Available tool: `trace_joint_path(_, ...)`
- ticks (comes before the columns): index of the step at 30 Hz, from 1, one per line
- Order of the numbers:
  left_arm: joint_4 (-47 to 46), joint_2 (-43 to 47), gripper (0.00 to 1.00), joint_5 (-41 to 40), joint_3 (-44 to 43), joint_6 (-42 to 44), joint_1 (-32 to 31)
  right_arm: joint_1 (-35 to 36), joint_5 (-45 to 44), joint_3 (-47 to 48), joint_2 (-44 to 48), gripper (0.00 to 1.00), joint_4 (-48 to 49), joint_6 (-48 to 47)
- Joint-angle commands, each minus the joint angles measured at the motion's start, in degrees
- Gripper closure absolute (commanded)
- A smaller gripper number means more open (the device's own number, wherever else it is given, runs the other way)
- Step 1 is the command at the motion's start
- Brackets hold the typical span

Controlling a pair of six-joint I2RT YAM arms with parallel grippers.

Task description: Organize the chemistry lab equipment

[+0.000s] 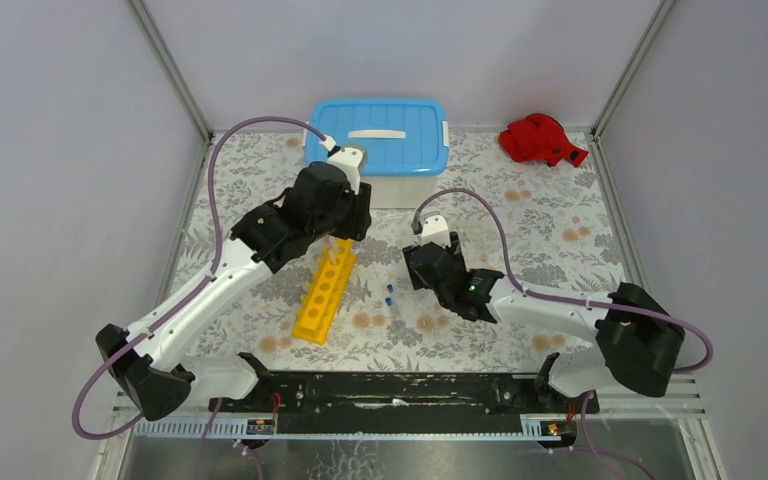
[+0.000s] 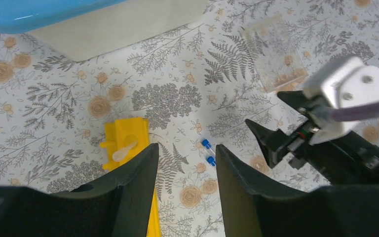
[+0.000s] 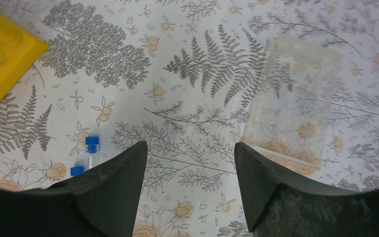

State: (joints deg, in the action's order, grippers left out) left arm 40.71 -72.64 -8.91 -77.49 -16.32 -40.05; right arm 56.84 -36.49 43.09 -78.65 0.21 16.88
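My left fingers (image 2: 145, 165), half apart and empty, have the long yellow plastic test-tube rack (image 2: 126, 140) at ten o'clock and tiny clear blue-capped tubes (image 2: 208, 152) at one. My right fingers (image 3: 128, 168) gape wide, empty.

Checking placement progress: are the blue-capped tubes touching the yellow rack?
Apart. Left wrist view shows patterned table between the blue-capped tubes and the yellow rack.

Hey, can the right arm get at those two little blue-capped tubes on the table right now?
Probably yes. The right tool is open and empty, and the tubes lie in the open just beside it, with nothing between them. The rack sits apart, out of the way.
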Motion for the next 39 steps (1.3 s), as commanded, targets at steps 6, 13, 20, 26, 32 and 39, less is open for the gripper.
trace_joint_path(6,-3.7,2.3,0.46,-0.5,3.0,-1.3,-2.4,-0.5,15.9,2.7,-5.1,0.30,2.5,-0.4)
trace_joint_path(13,-4.5,2.6,0.46,-1.0,3.6,-1.7,-2.8,-0.4,21.0,1.9,-6.1,0.34,3.3,-0.9)
trace_joint_path(20,-4.6,3.2,0.46,-2.1,4.0,-1.7,-2.8,1.5,21.5,2.3,-9.0,0.37,3.6,-0.2)
trace_joint_path(26,-4.7,3.5,0.46,-2.5,4.5,-1.7,-2.8,2.3,21.2,2.0,-10.4,0.40,3.8,0.9)
trace_joint_path(32,-5.0,3.6,0.46,-2.6,4.7,-1.7,-2.8,2.8,21.0,2.0,-11.3,0.42,3.8,1.1)
trace_joint_path(39,-5.3,3.6,0.46,-2.8,5.0,-1.7,-2.8,3.1,20.9,2.0,-12.4,0.44,3.8,1.4)
